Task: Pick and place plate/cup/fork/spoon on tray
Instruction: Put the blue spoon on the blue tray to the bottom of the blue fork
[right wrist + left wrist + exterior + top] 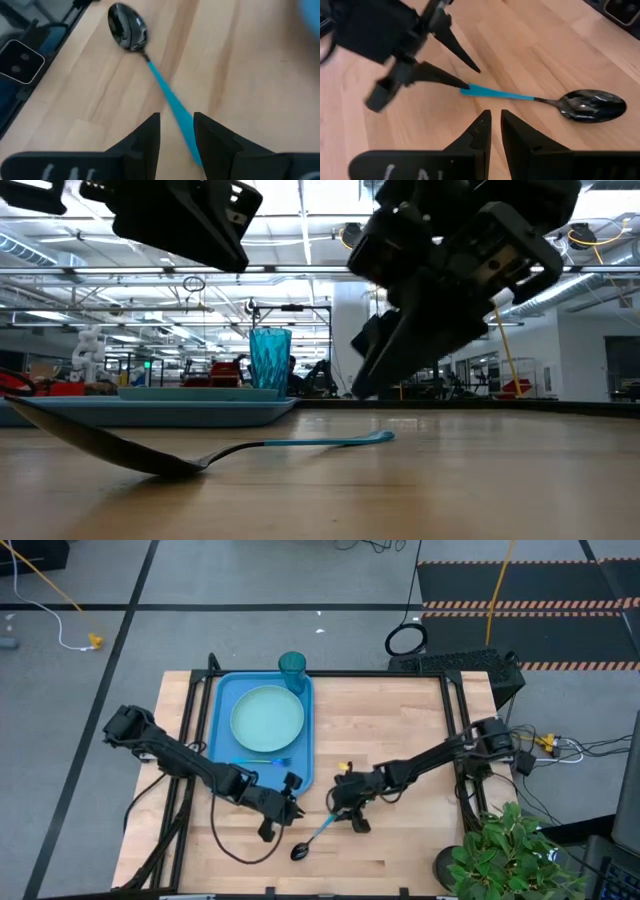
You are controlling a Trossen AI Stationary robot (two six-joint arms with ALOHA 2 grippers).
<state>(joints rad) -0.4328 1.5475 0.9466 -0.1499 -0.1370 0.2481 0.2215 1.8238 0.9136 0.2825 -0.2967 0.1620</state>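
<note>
The bright blue tray [225,735] lies at the table's far left. It carries the mint-green plate [267,718] and the fork [262,762], which lies flat near its near rim. The teal cup [292,668] stands upright at its far right corner. The spoon [315,837] lies on the bare wood near the front edge, with its black bowl [127,32] nearest that edge. My right gripper [176,125] is open just above the handle's free end [470,90], one finger on either side. My left gripper [495,120] is slightly open and empty, just left of the spoon.
A potted plant [505,850] stands at the near right corner. A dark keyboard-like unit [455,664] sits at the far right edge. Bare wood [400,730] stretches between the tray and the right arm.
</note>
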